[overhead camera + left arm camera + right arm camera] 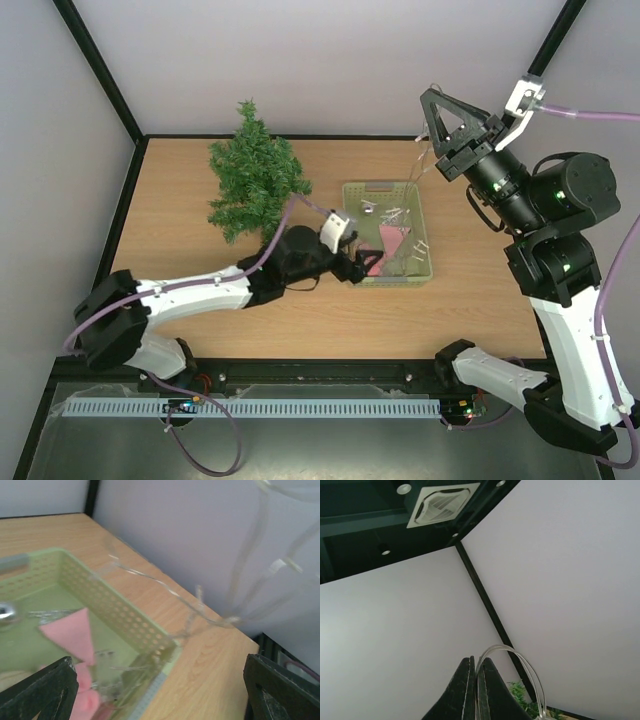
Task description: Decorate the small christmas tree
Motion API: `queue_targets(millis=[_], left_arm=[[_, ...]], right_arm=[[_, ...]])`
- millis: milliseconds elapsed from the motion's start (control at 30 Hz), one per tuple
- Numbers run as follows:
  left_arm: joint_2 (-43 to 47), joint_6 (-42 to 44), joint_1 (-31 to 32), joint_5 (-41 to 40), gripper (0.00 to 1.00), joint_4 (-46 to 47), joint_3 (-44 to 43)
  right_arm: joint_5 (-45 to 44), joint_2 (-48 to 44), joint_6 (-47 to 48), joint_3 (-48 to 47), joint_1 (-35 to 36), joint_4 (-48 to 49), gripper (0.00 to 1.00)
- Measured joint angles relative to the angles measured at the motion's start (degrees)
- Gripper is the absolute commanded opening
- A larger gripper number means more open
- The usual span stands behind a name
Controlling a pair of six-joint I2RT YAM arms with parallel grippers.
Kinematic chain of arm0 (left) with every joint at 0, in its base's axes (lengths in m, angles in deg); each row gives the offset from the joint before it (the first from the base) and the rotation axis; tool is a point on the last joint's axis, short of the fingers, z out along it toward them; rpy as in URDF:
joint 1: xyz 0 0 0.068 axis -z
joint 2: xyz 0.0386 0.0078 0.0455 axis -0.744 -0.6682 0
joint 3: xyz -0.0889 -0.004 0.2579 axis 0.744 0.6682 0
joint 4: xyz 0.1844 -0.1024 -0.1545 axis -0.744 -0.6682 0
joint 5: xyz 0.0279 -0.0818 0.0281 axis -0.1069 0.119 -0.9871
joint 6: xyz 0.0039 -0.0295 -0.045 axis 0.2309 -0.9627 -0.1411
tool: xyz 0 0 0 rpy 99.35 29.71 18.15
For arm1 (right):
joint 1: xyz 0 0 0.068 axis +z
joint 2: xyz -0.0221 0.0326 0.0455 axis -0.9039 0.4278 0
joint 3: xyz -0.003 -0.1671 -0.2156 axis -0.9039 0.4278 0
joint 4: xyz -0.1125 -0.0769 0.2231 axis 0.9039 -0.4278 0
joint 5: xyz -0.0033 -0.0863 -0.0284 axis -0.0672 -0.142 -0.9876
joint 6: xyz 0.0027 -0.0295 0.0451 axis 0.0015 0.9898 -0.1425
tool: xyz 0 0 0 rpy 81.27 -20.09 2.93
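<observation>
The raised right gripper [477, 670] pinches a clear strand [522, 659]. The left gripper [355, 265] is spread wide at the basket [395, 282].

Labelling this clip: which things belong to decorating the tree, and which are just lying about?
Job: small christmas tree; clear light string, pinched in right end effector; pink bow.
Lying about: pale green basket; wooden table.

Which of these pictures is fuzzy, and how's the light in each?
Left wrist view: the green basket and pink piece are soft and out of focus, the clear wire smeared. Top view: sharp, evenly lit. Right wrist view: sharp fingers, dark ceiling with bright spotlights.
</observation>
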Motion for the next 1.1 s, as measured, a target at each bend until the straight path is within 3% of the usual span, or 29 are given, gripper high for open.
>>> queue_targets(millis=[300, 567, 700, 767, 900, 1100], left_arm=[[-13.6, 3.2, 5.9, 5.2, 0.89, 5.3, -4.8], [-22.1, 5.9, 6.0, 1.2, 0.87, 6.3, -11.1], [-26.8, 7.3, 6.0, 0.3, 0.79, 6.4, -14.5], [-29.5, 8.0, 6.0, -0.2, 0.71, 6.1, -16.6], [-32.6, 8.7, 6.1, -1.8, 0.35, 6.0, -18.4], [-31.1, 9.7, 6.1, -4.2, 0.06, 6.9, -17.3]], right_arm=[[-3.7, -0.7, -0.4, 1.3, 0.0, 0.1, 0.02], [-4.4, -1.2, -1.1, 1.9, 0.0, 0.7, 0.02], [-4.4, -1.3, -1.2, 2.0, 0.0, 0.9, 0.02], [-4.4, -1.3, -1.2, 2.0, 0.0, 1.1, 0.02], [-4.4, -1.4, -1.2, 2.0, 0.0, 1.2, 0.02], [-4.8, -1.9, -1.2, 2.7, 0.0, 1.2, 0.02]])
